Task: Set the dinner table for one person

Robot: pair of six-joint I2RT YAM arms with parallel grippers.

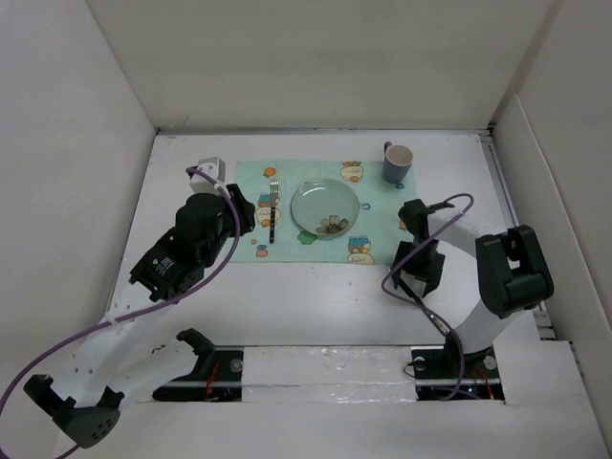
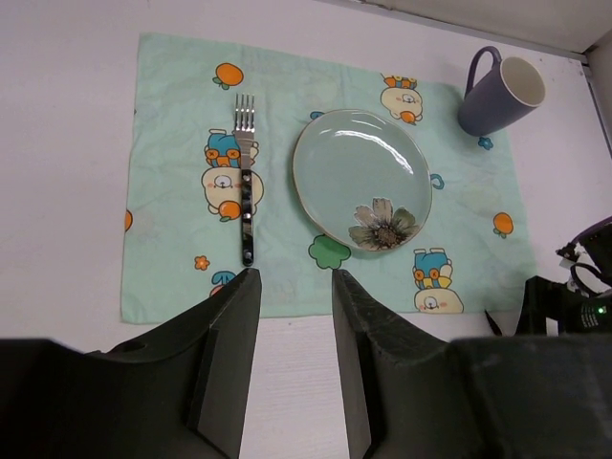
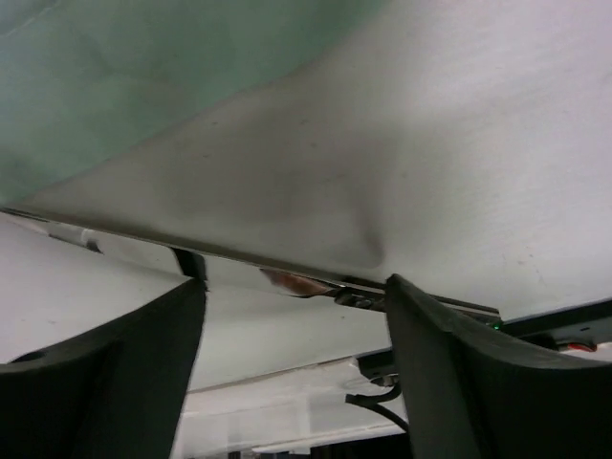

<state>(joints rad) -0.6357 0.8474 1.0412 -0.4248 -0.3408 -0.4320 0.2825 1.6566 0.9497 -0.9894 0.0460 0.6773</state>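
Top external view: my left end effector [image 1: 246, 212] hung part-open and empty near the fork [image 1: 273, 208], my right end effector [image 1: 417, 283] gaped empty over the white bench [image 1: 316, 306], where a low sweep could drag the placemat [image 1: 378, 206] askew.

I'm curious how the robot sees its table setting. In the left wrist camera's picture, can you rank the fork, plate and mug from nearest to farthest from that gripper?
1. Fork: on the mat, just ahead of the left gripper, slightly to the left.
2. Plate: mid-mat, ahead and slightly right.
3. Mug: at the mat's far right corner.
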